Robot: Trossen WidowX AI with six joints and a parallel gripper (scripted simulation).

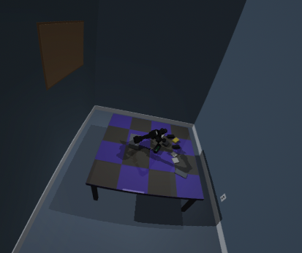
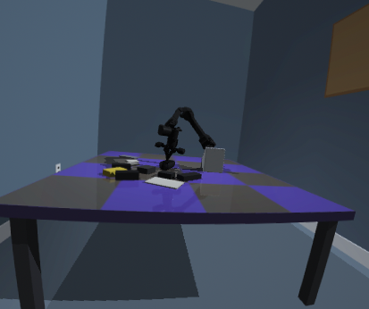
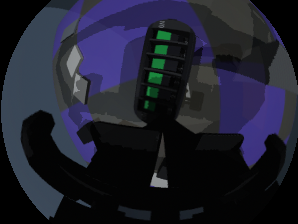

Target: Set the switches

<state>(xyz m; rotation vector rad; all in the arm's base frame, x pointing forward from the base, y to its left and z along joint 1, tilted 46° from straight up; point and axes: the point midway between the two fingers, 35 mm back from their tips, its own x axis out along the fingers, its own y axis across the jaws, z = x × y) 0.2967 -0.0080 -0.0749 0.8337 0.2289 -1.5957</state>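
Observation:
The dark grey controller unit [image 1: 157,148] [image 2: 167,164] [image 3: 165,70] sits on the bench with its switch side up. The wrist view shows six rockers in a column, green ends left and dark ends right, with ON lettering at the far end. The far four green ends look larger and brighter; the nearest two look smaller and darker. I cannot tell surely which ends are pressed. The underside label is hidden. My gripper [image 2: 168,157] [image 3: 162,127] is shut and empty, its tips over or beside the unit's near end; contact is unclear.
A yellow part [image 1: 175,140] [image 2: 113,171] and several dark modules lie near the unit. A white card [image 2: 164,182] lies toward one table edge. Two pale pieces and a flat grey panel [image 1: 180,174] lie on the other side. A grey upright box [image 2: 213,160] stands by the arm's base.

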